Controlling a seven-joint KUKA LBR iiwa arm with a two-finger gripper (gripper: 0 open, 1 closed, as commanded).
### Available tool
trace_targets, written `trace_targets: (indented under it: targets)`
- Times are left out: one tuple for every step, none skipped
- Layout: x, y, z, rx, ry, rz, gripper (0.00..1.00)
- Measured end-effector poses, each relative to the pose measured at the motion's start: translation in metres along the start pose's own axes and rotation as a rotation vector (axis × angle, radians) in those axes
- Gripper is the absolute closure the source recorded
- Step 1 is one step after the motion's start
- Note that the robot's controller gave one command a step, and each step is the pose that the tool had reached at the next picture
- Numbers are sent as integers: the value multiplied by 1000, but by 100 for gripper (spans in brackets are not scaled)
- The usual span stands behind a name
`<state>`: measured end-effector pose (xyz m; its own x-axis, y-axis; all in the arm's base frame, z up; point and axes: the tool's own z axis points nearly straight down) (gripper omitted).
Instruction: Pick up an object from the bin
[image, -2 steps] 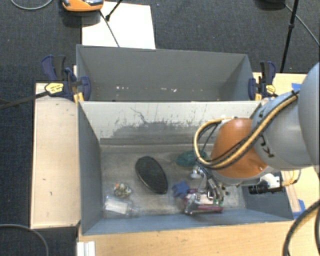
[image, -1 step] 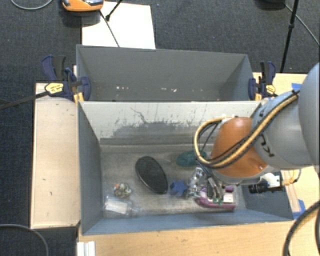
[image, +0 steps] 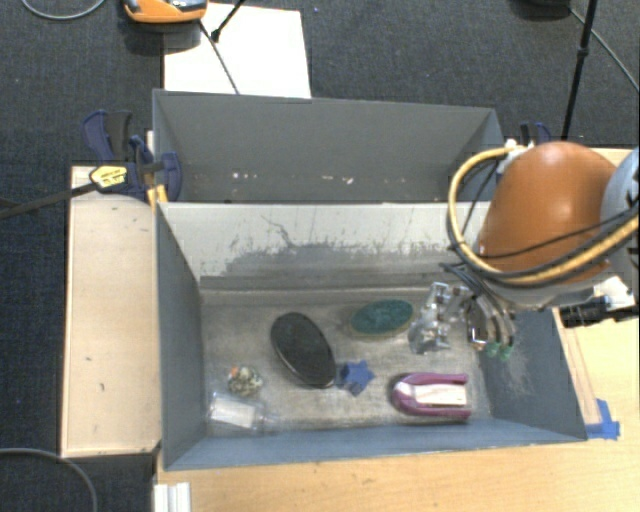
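My gripper (image: 437, 325) hangs over the right part of the bin floor, its metal fingers pointing down with nothing seen between them. Just left of it lies a flat teal oval pad (image: 381, 317). Below it, near the front wall, rests a purple and white oblong thing (image: 432, 394). A small blue piece (image: 354, 376) lies left of that one.
A black oval stone-like thing (image: 302, 349) lies mid-floor. At the front left sit a small mottled ball (image: 243, 380) and a clear plastic bag (image: 236, 412). The orange wrist cover and cables hang above the bin's right wall.
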<state>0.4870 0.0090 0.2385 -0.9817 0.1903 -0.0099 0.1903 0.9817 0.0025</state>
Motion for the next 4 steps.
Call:
trace_targets:
  targets:
    - [1,0,4,1,8,1,0]
    - [-88,41,155,1,7,-129,0]
    - [-88,40,151,1,6,-126,100]
    - [-91,39,24,-1,0,-51,100]
